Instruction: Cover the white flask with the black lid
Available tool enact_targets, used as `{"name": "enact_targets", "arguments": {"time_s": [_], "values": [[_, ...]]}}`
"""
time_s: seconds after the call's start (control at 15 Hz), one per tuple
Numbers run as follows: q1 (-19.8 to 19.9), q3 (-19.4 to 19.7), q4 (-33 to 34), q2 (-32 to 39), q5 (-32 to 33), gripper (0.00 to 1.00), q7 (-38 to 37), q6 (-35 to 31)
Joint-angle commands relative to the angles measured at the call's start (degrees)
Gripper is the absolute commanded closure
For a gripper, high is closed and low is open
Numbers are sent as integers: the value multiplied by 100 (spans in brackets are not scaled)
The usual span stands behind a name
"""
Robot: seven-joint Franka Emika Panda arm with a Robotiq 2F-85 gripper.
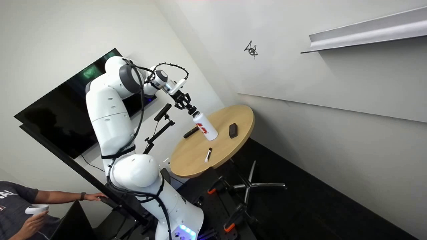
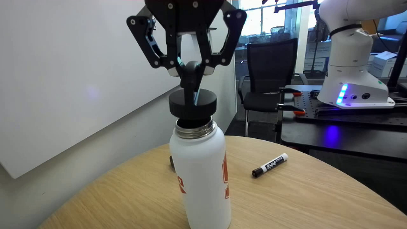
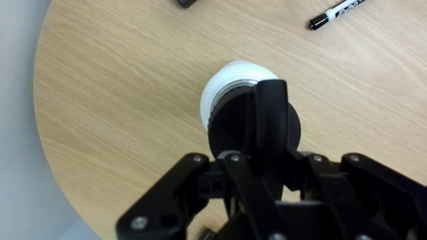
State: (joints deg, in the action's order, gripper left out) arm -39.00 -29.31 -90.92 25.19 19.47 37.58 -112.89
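Observation:
The white flask [image 2: 203, 178] with red marks stands upright on the round wooden table [image 1: 186, 160]. Its bare metal threaded neck [image 2: 194, 133] shows in an exterior view. The black lid [image 2: 207, 103] is held level just over the flask's mouth. I cannot tell whether its underside touches the rim. My gripper [image 2: 190, 68] is shut on the lid's raised handle, above the flask. In the wrist view the lid [image 3: 228, 125] covers most of the flask's mouth, with the flask's white shoulder [image 3: 230, 74] and part of its metal rim showing at the upper left.
A marker [image 2: 270, 165] lies on the table beside the flask. A dark block [image 1: 233, 130] lies on another side, and a black cylinder [image 1: 190, 132] lies behind the flask. A whiteboard wall [image 2: 79, 79] stands close to the table's edge.

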Motion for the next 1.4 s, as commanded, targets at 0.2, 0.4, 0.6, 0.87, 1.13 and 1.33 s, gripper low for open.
{"name": "enact_targets", "arguments": {"time_s": [0.2, 0.4, 0.6, 0.87, 1.13, 1.33], "values": [[-52, 145, 107, 32, -231, 97, 227, 183], [-33, 161, 80, 38, -238, 97, 264, 122], [-19, 156, 72, 77, -272, 97, 306, 97], [-22, 161, 54, 125, -237, 97, 435, -7], [-30, 171, 18, 150, -202, 97, 587, -167], [-38, 184, 14, 161, -185, 97, 646, -242]]}}
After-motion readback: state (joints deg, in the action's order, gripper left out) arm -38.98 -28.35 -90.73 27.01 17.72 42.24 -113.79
